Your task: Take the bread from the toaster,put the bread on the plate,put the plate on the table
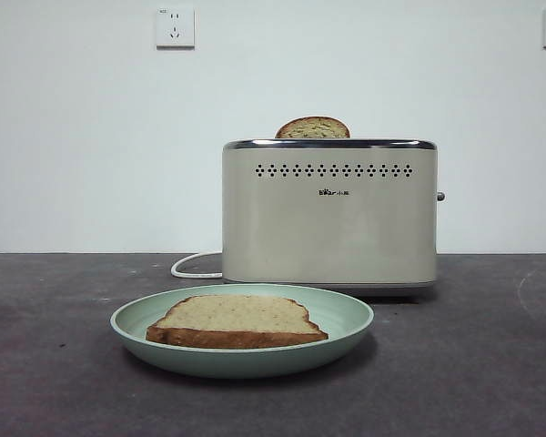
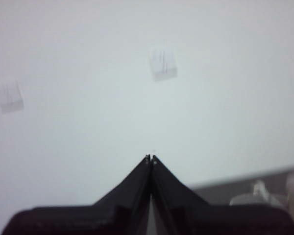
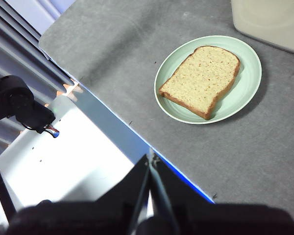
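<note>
The bread (image 1: 237, 321) lies flat in the plate (image 1: 346, 319), which rests on the bench (image 1: 473, 364) just in front of the toaster (image 1: 329, 218) — a second slice (image 1: 313, 128) shows above its slot. Left gripper (image 2: 151, 158) and right gripper (image 3: 151, 159) — both pressed together, empty, away from the plate.

You see the bread (image 3: 202, 79) lying flat on the plate (image 3: 245, 93). The plate sits on the table (image 3: 112, 54) near the toaster (image 3: 269, 19). The right gripper (image 3: 151, 160) is pinched closed, away from them.

Probably a lab: bare wall (image 1: 73, 137) (sockets (image 1: 175, 27)).
</note>
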You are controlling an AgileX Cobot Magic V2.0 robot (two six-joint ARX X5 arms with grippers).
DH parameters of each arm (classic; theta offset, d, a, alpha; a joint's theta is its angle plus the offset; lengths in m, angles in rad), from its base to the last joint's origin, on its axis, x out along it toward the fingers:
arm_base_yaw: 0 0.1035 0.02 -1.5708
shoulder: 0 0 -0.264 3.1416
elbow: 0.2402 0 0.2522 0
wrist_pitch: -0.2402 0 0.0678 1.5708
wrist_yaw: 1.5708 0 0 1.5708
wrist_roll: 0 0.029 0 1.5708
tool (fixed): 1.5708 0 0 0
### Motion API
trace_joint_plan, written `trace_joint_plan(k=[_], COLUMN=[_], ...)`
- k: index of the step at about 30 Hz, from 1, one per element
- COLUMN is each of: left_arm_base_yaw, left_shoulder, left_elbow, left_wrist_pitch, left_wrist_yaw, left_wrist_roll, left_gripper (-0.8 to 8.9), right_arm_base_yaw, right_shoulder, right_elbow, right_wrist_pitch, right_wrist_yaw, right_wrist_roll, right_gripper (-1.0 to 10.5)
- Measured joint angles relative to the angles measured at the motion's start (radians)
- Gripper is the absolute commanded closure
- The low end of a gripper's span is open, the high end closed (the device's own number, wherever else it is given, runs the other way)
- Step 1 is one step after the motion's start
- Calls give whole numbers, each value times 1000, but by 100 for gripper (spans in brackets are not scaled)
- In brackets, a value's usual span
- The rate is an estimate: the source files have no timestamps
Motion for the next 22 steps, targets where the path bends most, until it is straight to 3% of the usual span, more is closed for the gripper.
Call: trace_joint_plan(k=[5, 9, 22], left_arm_base_yaw=[34, 37, 43], left_shoulder=[-131, -217, -336], left_elbow=[-343, -512, -732], left_wrist_pitch=[93, 100, 74], left_wrist_yaw=[0, 0, -1], left_wrist_roll=[-36, -105, -214], left_gripper=[817, 817, 817], right_arm_base_yaw=[0, 0, 0], right_shoulder=[0, 0, 0], right_elbow=[0, 0, 0], right_wrist_pitch=[0, 0, 0], right_wrist_yaw=[0, 0, 0], right_wrist_roll=[0, 0, 0], right_gripper=[946, 946, 946])
